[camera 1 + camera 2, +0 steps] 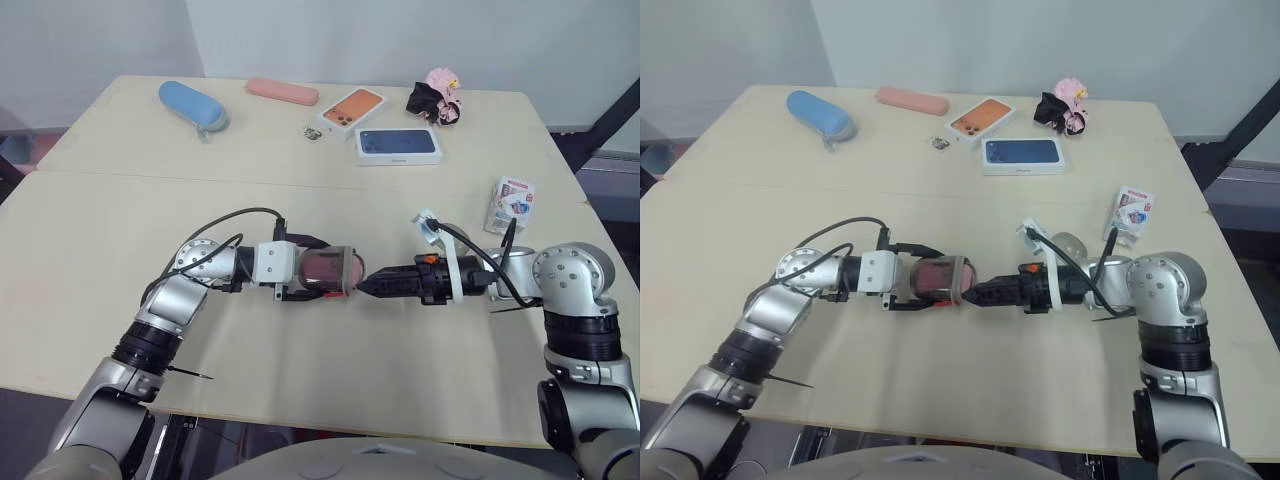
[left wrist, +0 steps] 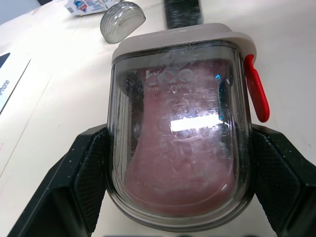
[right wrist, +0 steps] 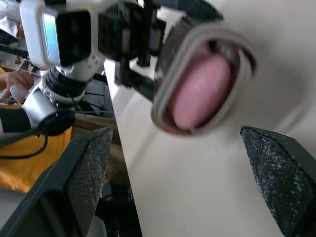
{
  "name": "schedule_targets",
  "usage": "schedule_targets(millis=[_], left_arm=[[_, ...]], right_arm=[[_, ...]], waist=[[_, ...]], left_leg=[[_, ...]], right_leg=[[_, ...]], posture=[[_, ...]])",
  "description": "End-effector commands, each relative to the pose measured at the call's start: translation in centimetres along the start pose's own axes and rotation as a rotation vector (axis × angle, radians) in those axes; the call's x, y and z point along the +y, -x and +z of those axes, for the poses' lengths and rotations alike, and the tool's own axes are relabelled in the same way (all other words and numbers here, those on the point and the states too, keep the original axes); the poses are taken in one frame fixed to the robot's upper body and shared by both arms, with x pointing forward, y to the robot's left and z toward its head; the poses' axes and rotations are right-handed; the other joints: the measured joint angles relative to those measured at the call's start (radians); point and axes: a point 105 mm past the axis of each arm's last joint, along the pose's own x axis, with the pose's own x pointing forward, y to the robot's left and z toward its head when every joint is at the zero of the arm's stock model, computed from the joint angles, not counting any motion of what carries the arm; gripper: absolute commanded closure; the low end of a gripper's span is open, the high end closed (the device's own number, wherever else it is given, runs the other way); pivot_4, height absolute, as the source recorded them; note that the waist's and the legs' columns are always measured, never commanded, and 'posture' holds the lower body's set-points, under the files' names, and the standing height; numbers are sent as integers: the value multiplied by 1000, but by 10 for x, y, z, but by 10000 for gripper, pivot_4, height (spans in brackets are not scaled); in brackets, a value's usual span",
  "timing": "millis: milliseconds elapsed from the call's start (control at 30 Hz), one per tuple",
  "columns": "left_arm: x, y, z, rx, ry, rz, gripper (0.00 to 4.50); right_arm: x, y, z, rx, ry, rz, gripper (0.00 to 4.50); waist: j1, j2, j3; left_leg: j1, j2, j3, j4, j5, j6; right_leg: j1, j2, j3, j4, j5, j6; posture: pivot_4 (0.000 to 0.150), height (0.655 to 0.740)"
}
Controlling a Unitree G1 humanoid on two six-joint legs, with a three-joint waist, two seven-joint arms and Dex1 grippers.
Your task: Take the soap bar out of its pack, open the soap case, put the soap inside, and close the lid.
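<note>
1. Soap case (image 2: pixel 177 128) pinched across its sides by left end effector (image 1: pixel 318 270), over table (image 1: pixel 300 380), open mouth facing right end effector (image 1: pixel 370 285), which is spread, empty and close in front.
2. Pink soap (image 3: pixel 200 91) already inside; lid (image 2: pixel 122 20) off, lying near pack (image 1: pixel 513 203).
3. Likely step: closing. Next move calls for moving right end effector in to case mouth and closing its jaws there.
4. Seen from right wrist view: soap in mouth. From left wrist view: red clasp (image 2: pixel 256 89), lid beyond.

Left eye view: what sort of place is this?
Probably a lab or office room: a plain pale table, a bare white wall behind it, and staged props like a blue phone box.
</note>
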Motion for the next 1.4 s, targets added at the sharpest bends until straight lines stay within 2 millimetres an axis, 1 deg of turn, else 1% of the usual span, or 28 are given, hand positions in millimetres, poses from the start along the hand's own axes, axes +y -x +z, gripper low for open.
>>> schedule_targets(millis=[33, 200, 267, 333, 500, 833, 1167, 1300, 1333, 1367, 1400], left_arm=[[10, -3, 19, -39, -69, 33, 10121], [7, -8, 21, -44, -74, 36, 10121], [8, -9, 22, -45, -83, 44, 10121], [5, -11, 21, -34, -129, 30, 10121], [3, -15, 21, -37, -146, 36, 10121], [11, -16, 22, -41, -127, 99, 10121], [12, -16, 24, -47, -126, 99, 10121], [12, -16, 24, -47, -128, 100, 10121], [12, -16, 24, -47, -127, 100, 10121], [13, -16, 24, -47, -127, 100, 10121], [13, -16, 24, -47, -127, 100, 10121]], right_arm=[[4, -2, 6, -25, -13, 10, 322], [-6, -8, 8, -47, -70, -36, 322], [-6, -10, 10, -56, -89, -33, 322], [-6, -13, 12, -66, -104, -29, 322], [-5, -16, 17, -81, -132, -19, 322], [-3, -16, 9, -75, -165, -15, 322], [0, -18, 8, -87, -198, -20, 322], [-3, -20, 6, -88, -218, -37, 322], [-3, -21, 6, -90, -223, -41, 4451], [-4, -21, 7, -93, -230, -46, 5712], [-5, -21, 6, -93, -233, -52, 8643]], waist=[[0, 0, 0], [-3, 0, 0], [-2, 0, 0], [-2, 0, 0], [-2, 0, 0], [-2, 0, 0], [-3, 0, 0], [-2, 0, 0], [-3, 0, 0], [-3, 0, 0], [-3, 0, 0]], left_leg=[[0, 0, 0, 0, 0, 0], [0, 0, 0, -1, 0, 0], [0, 0, 0, -1, 0, 0], [0, 0, 0, -1, 0, 0], [0, 0, 0, -1, 0, 0], [0, 0, 0, -1, 0, 0], [0, 0, 0, -1, 0, -1], [0, 0, 0, -1, 0, -1], [-1, 0, 0, -1, 0, -1], [-1, 0, 0, -1, 0, -1], [-1, 0, 0, -1, -1, -1]], right_leg=[[0, 0, 0, 0, 0, 0], [0, 0, 0, -1, 0, 0], [0, 0, -1, -1, 0, 0], [0, 0, -1, -1, 0, 0], [0, 0, -2, -1, 0, 0], [0, 0, -2, -1, 0, 0], [0, 0, -2, -3, 0, 0], [0, 0, -2, -3, 0, 0], [0, 0, -2, -3, 0, 1], [0, 0, -2, -3, 0, 1], [0, 0, -2, -3, 0, 0]], posture=[[1500, 7400], [1500, 7400], [1500, 7400], [1500, 7400], [1500, 7400], [1500, 7400], [1500, 7400], [1500, 7400], [1500, 7400], [1500, 7400], [1500, 7400]])
